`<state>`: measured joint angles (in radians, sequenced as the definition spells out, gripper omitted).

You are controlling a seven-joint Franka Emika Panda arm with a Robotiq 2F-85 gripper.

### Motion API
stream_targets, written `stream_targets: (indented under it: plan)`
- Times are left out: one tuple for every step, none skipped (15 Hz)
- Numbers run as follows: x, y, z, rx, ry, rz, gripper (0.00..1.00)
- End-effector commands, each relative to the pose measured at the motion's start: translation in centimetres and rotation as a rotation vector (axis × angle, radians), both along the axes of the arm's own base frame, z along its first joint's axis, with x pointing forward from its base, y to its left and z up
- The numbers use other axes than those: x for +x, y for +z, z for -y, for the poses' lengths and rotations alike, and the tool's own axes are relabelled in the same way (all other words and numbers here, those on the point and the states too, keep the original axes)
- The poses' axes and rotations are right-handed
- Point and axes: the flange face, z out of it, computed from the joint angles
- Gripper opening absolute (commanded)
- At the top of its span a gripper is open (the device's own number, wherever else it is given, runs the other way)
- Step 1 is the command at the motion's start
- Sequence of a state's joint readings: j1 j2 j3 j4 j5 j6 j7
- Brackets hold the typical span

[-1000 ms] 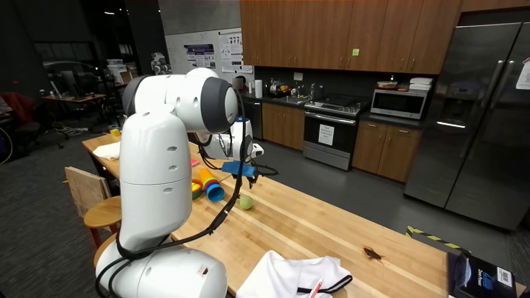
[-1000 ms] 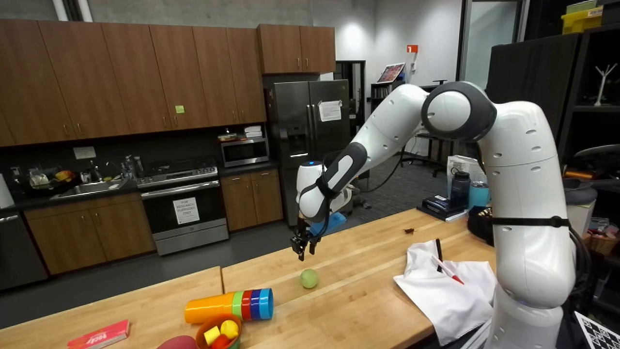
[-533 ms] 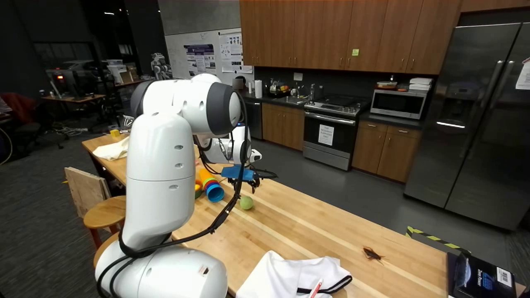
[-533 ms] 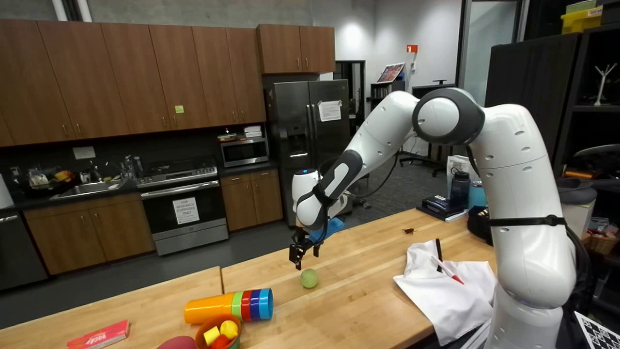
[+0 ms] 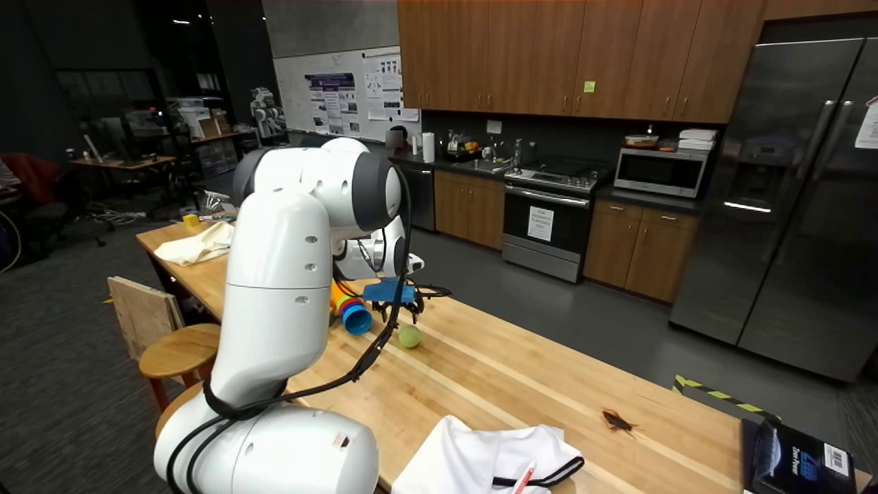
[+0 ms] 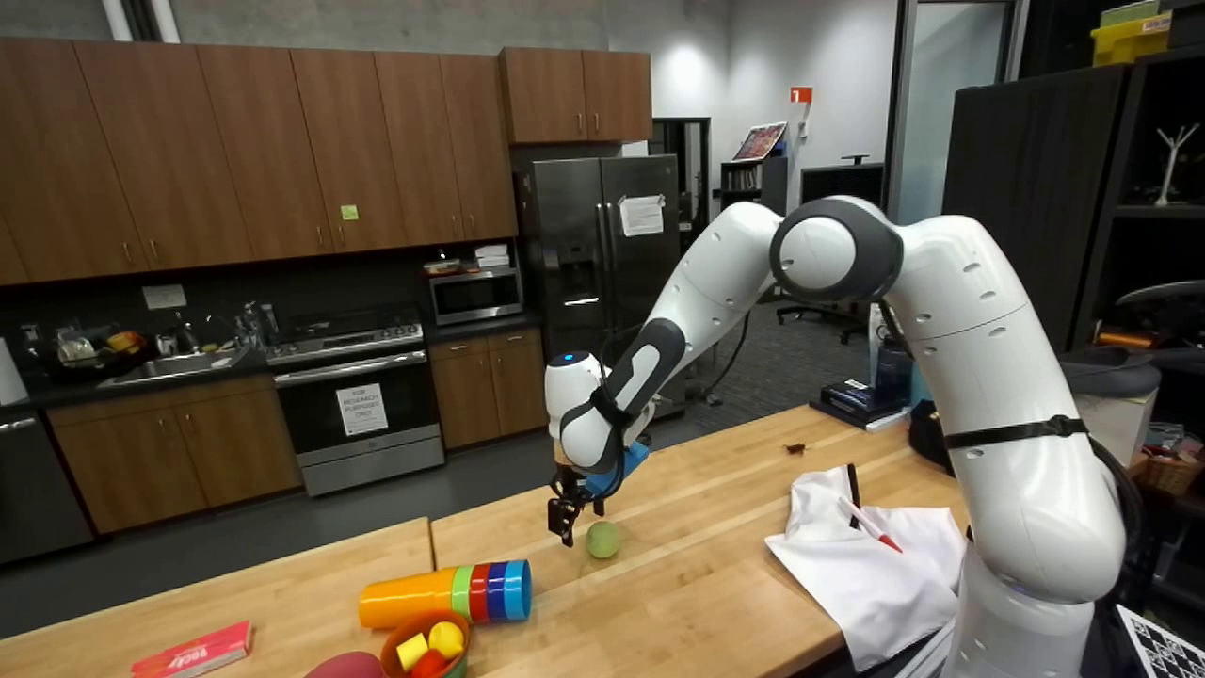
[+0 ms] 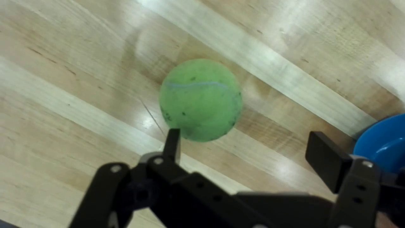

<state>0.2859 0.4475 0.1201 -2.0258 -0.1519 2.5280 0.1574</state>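
- Tennis ball point(image 7: 201, 100): it lay on the wooden table point(image 6: 687, 603), just beside the tool point(image 7: 245, 142), with a pale seam curving across its green top.
- The tool hung tips downward over the table, its jaws spread far apart; in the wrist view one of them overlapped the ball's lower edge, and whether they touched could not be told.
- Near the ball, a row of nested cups point(image 6: 447, 595) lay on its side, running from orange through green, red and dark blue to light blue.
- Just beside the cups stood a bowl point(image 6: 428, 618) that held yellow and red pieces.
- Past the bowl, a pink box point(image 6: 193, 652) lay flat.
- Well apart from these, a white cloth point(image 6: 875, 574) draped over the table's edge, a red-ended pen point(image 6: 871, 524) upon it.
- Beyond the table, in both exterior views, stood an oven point(image 5: 566, 223), a microwave point(image 5: 658, 171) and a dark fridge point(image 5: 768, 206).
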Motion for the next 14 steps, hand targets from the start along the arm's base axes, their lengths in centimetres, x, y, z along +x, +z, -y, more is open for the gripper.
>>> stream_targets:
  plan:
    - [0.8, -1.1, 0.5, -0.069, 0.01, 0.029, 1.0]
    - [0.9, -1.3, 0.8, -0.087, 0.013, 0.037, 1.0]
    - [0.9, -1.6, 1.0, -0.098, 0.013, 0.038, 1.0]
    - [1.0, -2.0, 1.4, -0.11, 0.011, 0.039, 1.0]
    - [1.0, -2.1, 1.7, -0.116, 0.007, 0.037, 1.0]
    - [1.0, -2.3, 1.8, -0.122, 0.009, 0.038, 1.0]
    - [1.0, -2.4, 1.9, -0.122, 0.021, 0.035, 0.75]
    - [1.0, -2.6, 2.1, -0.133, 0.027, 0.035, 0.74]
    - [0.9, -2.6, 2.2, -0.139, 0.026, 0.028, 0.7]
    - [0.8, -2.7, 2.3, -0.148, 0.022, 0.014, 0.61]
    - [0.7, -2.7, 2.4, -0.143, 0.01, -0.024, 0.54]
    - [0.7, -2.5, 2.6, -0.163, -0.007, -0.029, 0.46]
    - [0.8, -2.1, 2.8, -0.196, -0.019, -0.035, 0.4]
    - [0.7, -2.0, 3.1, -0.231, -0.041, -0.048, 0.4]
